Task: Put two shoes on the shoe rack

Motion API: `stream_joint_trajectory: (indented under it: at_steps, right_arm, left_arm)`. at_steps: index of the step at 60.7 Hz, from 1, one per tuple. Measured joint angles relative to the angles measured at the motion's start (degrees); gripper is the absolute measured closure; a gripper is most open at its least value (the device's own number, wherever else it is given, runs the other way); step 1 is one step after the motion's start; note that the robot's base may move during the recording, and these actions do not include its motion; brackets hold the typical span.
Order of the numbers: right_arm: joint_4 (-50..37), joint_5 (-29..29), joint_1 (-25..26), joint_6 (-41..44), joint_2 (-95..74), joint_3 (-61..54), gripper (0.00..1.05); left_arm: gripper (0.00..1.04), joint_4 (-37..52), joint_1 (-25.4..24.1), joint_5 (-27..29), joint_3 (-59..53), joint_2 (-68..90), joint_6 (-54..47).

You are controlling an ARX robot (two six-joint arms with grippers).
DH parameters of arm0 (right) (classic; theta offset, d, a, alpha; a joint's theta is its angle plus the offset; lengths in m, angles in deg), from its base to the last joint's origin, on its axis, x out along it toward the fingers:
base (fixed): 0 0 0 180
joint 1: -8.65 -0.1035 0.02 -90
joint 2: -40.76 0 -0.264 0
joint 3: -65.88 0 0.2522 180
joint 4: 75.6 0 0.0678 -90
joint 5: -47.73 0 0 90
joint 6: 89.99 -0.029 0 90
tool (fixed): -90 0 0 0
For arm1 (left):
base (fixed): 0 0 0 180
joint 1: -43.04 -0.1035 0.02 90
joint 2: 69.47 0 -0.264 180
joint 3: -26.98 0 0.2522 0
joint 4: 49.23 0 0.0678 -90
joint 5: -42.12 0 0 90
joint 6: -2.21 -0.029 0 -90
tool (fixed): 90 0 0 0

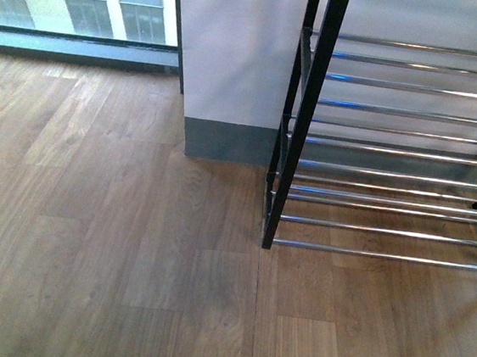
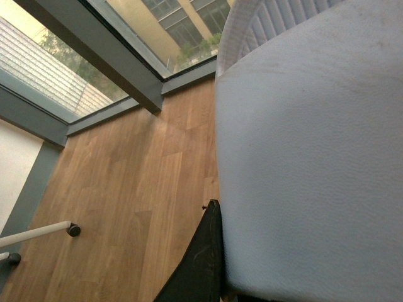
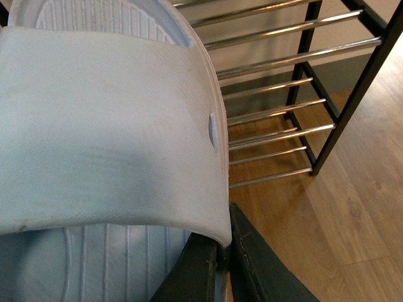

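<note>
A pale blue slide [image 2: 308,157] fills most of the left wrist view, and my left gripper [image 2: 217,251] is shut on its strap edge; only one dark finger [image 2: 201,258] shows. A second pale blue slide [image 3: 107,132] fills the right wrist view, with my right gripper [image 3: 221,251] shut on its strap, both dark fingers pinching the edge. The shoe rack [image 1: 395,152], with black side frame and chrome bars, stands at the right of the front view, and the shoe rack [image 3: 283,107] shows beyond the slide in the right wrist view. No arm or shoe appears in the front view.
Wooden floor [image 1: 112,242] spreads to the left and front of the rack. A white wall column with grey skirting [image 1: 233,67] stands behind the rack's left end. A floor-to-ceiling window [image 1: 78,0] lies at the back left. A white-legged stand [image 2: 38,234] shows in the left wrist view.
</note>
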Motion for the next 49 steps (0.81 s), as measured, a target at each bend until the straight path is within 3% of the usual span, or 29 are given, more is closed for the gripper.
stream_joint_trajectory:
  at_steps: [49]
  right_arm:
    - [0.00, -0.02, 0.00, 0.00, 0.00, 0.02, 1.03]
  left_arm:
    - [1.03, 0.00, 0.00, 0.00, 0.02, 0.00, 0.00]
